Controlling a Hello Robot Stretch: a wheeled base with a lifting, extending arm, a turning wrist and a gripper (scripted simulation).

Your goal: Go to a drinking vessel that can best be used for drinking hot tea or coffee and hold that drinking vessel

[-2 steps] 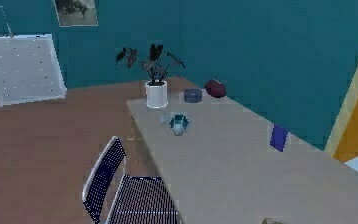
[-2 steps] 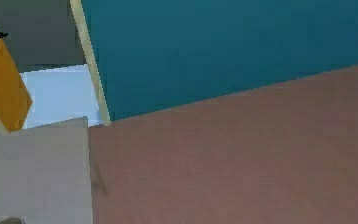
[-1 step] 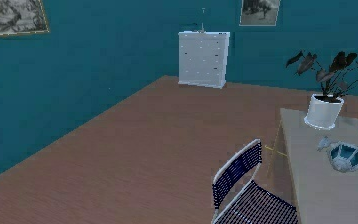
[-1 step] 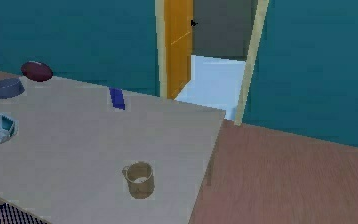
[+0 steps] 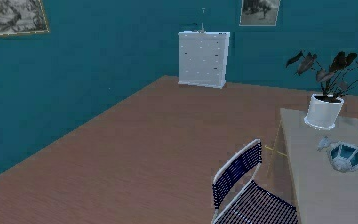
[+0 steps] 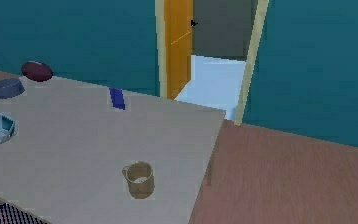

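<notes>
A small brownish see-through mug (image 6: 138,180) with a handle stands upright on the pale grey table (image 6: 177,150), near the table's front part in the arm side view. It stands alone, with bare tabletop all around it. The same table (image 5: 322,185) reaches into the forward view's right side.
On the table lie a dark red football-shaped ball, a grey-blue bowl (image 6: 7,88), a teal and white dish (image 6: 0,128) and a small blue object (image 6: 117,98). A potted plant (image 5: 325,108) stands on the table, with a mesh chair (image 5: 245,190) beside it. A white dresser (image 5: 204,58) stands against the far wall. An orange door (image 6: 179,45) stands ajar beyond the table.
</notes>
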